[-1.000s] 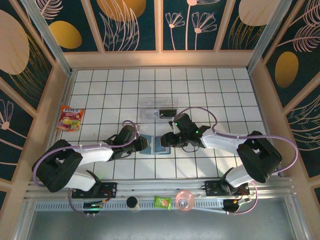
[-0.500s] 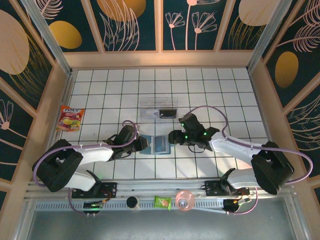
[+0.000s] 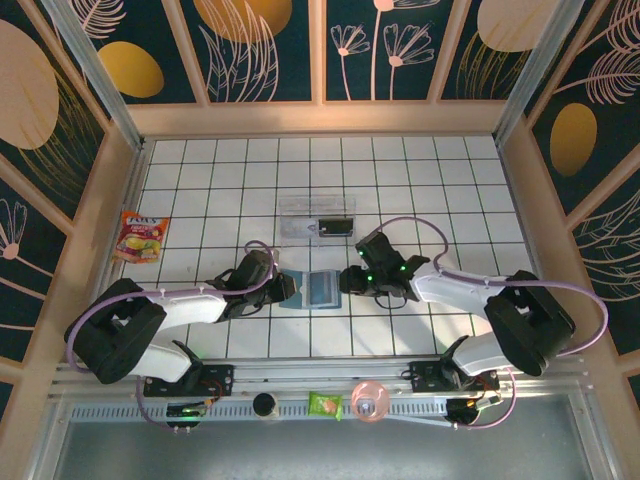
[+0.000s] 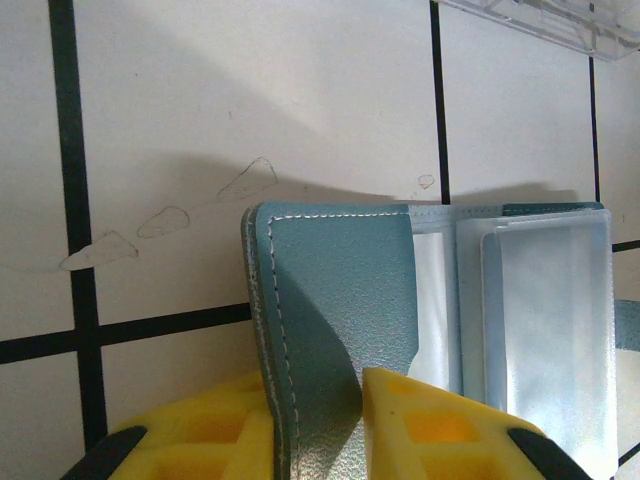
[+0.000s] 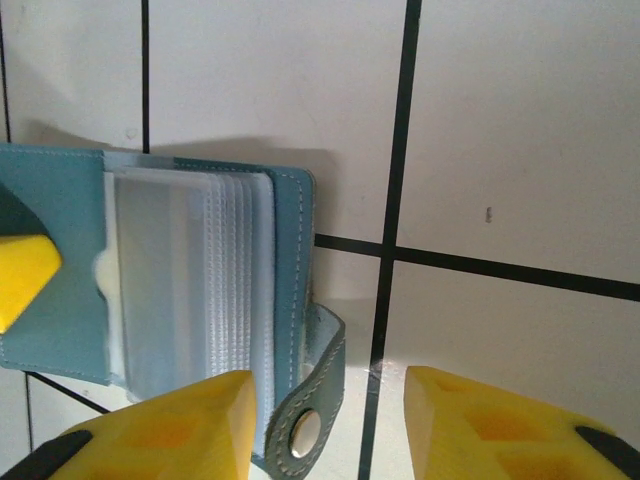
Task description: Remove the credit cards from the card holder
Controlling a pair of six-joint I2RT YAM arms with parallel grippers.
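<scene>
The teal card holder (image 3: 312,290) lies open on the white tiled table between both arms. My left gripper (image 4: 320,435) is shut on its left cover flap (image 4: 335,300), yellow fingers on either side of the leather. Clear sleeves (image 5: 190,270) fan out inside; a pale blue rectangle (image 4: 545,330) shows through them, and I cannot tell the credit cards from the sleeves. My right gripper (image 5: 320,430) stands open at the holder's right edge, the snap strap (image 5: 305,430) rising between its fingers without touching them.
A clear plastic tray (image 3: 300,212) holding a black rectangle (image 3: 335,225) stands just behind the holder. A snack packet (image 3: 142,237) lies far left. A green packet (image 3: 325,404) and a pink round thing (image 3: 370,400) sit on the front rail.
My right gripper drew back off the open holder to its right edge, and its jaws narrowed. The left gripper kept its hold and did not move.
</scene>
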